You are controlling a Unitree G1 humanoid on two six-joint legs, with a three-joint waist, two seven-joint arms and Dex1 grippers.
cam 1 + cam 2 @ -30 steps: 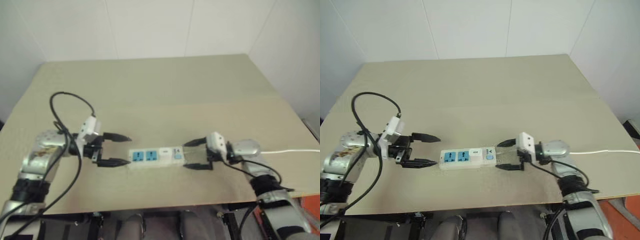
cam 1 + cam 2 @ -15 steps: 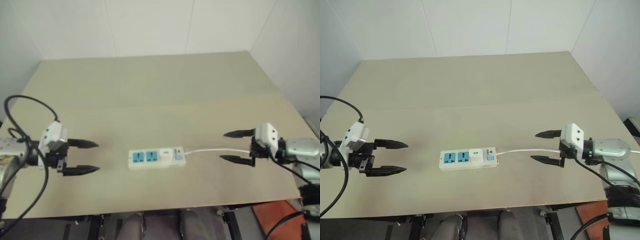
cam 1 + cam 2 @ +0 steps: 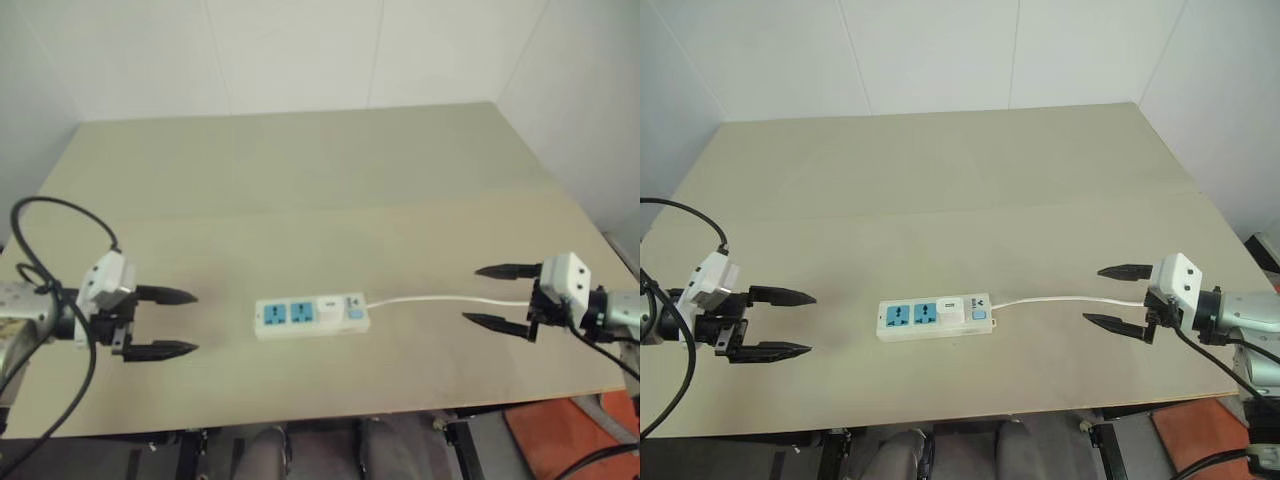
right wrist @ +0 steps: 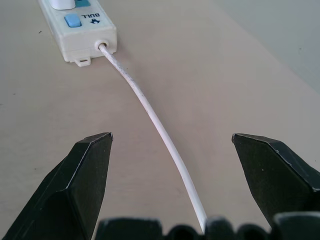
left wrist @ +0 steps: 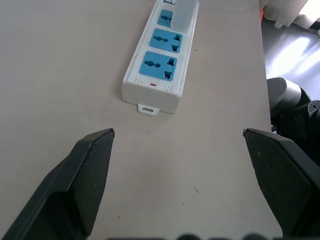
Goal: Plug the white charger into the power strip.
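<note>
On the beige table (image 3: 940,170), both arms have drawn back from the power strip (image 3: 935,318), which lies between the spread-fingered left gripper (image 3: 780,323) and right gripper (image 3: 1112,296), white charger (image 3: 954,312) seated in its third socket.

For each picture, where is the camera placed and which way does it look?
Head views: from the robot's head, forward and down on the table; left gripper and right gripper at the sides.
Left wrist view: along the open left jaws at the power strip and white charger.
Right wrist view: along the open right jaws at the cord.
All views share the power strip.
</note>
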